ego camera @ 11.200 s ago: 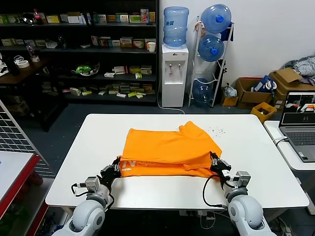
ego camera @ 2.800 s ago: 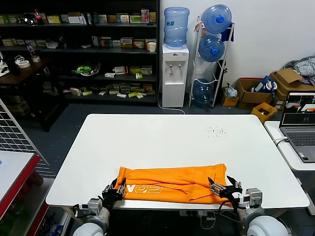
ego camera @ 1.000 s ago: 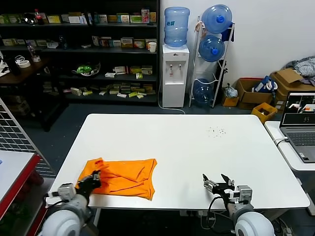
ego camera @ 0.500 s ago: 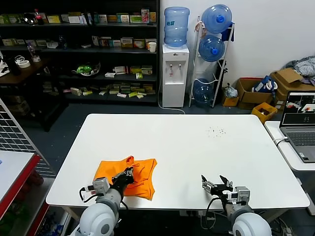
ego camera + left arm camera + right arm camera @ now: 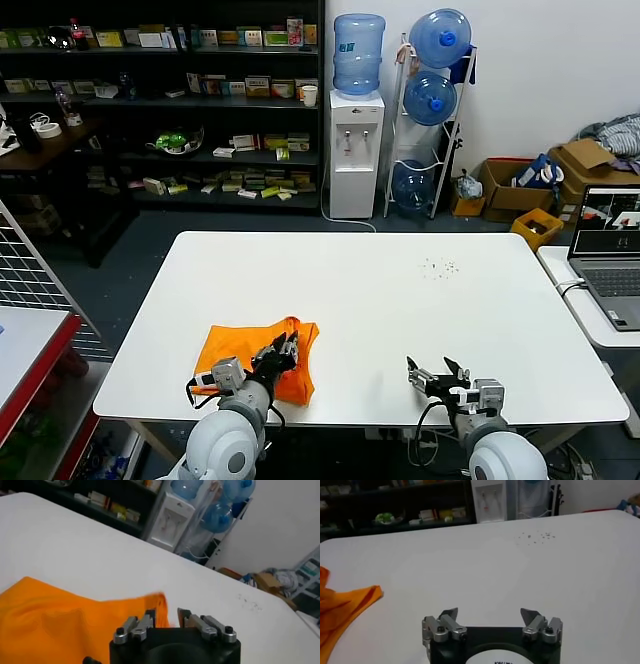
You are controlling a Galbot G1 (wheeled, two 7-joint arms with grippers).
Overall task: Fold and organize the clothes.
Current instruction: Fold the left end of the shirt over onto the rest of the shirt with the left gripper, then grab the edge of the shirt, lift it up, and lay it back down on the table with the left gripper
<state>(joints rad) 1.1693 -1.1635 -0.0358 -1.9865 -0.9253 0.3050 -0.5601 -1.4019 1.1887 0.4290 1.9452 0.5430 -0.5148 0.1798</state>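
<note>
The orange T-shirt [image 5: 245, 352] lies folded into a small bundle at the near left of the white table [image 5: 380, 290]. My left gripper [image 5: 287, 350] is over the shirt's right part. Its jaws stand close together on a raised fold of the fabric, which sticks up just past the fingertips. In the left wrist view the orange cloth [image 5: 60, 625] fills the lower left, and its edge sits between the fingers of the left gripper [image 5: 167, 615]. My right gripper [image 5: 436, 377] is open and empty above bare table near the front edge. In its own view [image 5: 490, 614] the shirt's corner [image 5: 345, 605] shows close by at the left.
A laptop [image 5: 608, 255] sits on a side table at the right. A red-edged wire rack [image 5: 30, 310] stands at the left. Shelves, a water dispenser [image 5: 356, 130] and cardboard boxes stand behind the table. Small dark specks [image 5: 440, 266] mark the far right of the tabletop.
My left gripper has moved to the right across the shirt, carrying a fold with it, so the bundle is narrower. The right gripper has let go of the shirt and stays open.
</note>
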